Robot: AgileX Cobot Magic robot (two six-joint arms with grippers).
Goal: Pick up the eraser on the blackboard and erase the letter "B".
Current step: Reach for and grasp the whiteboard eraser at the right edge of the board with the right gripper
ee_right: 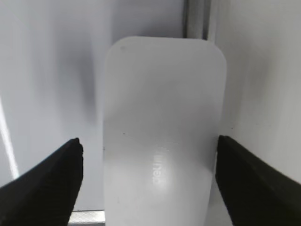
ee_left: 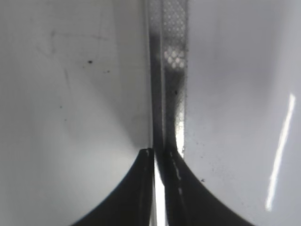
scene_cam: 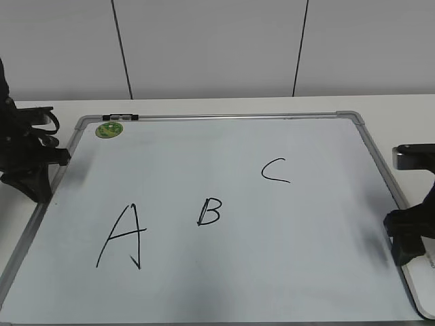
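Note:
The blackboard [scene_cam: 285,244] is a white board with a silver frame, lying flat on the table. The letter "B" [scene_cam: 209,212] is written in black near its middle. The white eraser [ee_right: 162,127] lies at the board's right edge, partly over the frame, and its end shows in the exterior view [scene_cam: 423,288]. My right gripper [ee_right: 148,155] is open with one finger on each side of the eraser; it also shows in the exterior view [scene_cam: 406,241]. My left gripper [ee_left: 157,153] is shut and empty over the board's left frame [ee_left: 169,70], far from the B; it also shows in the exterior view [scene_cam: 37,183].
A larger "A" [scene_cam: 122,238] is left of the B and a "C" [scene_cam: 275,171] is up to its right. A round green magnet [scene_cam: 109,129] sits at the board's top left corner, by a black clip [scene_cam: 121,117]. The white table [scene_cam: 204,105] meets a wall behind.

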